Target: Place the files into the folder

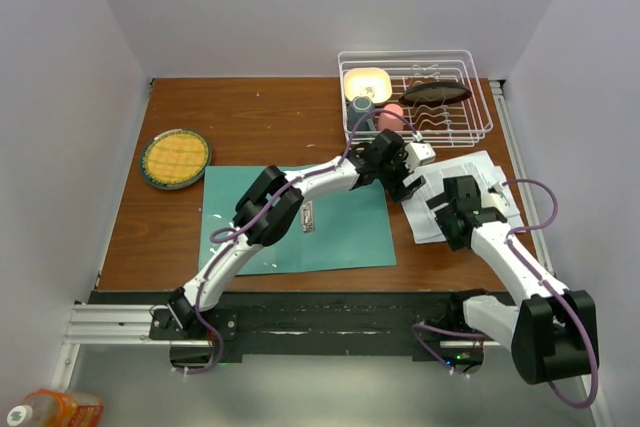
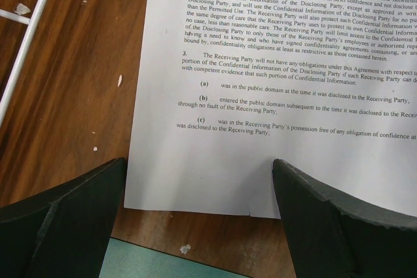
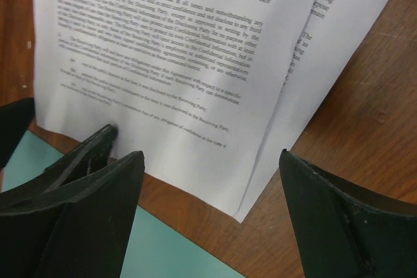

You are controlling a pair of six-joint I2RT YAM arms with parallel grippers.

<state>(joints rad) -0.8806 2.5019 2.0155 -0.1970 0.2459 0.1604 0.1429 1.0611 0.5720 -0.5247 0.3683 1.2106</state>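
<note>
The files (image 2: 293, 115) carry the only print that can be read. Paragraph 2 opens "Subject to Section 3, the Receiving Party agrees"; paragraph 3 opens "The Receiving Party will not have any obligations under this Agreement". Item (a) reads "was in the public domain", (b) "entered the public domain", (c) "was in the Receiving Party's possession".

Left gripper (image 2: 199, 167) and right gripper (image 3: 212, 161) both spread wide — tips apparently close together, angled downward
</note>
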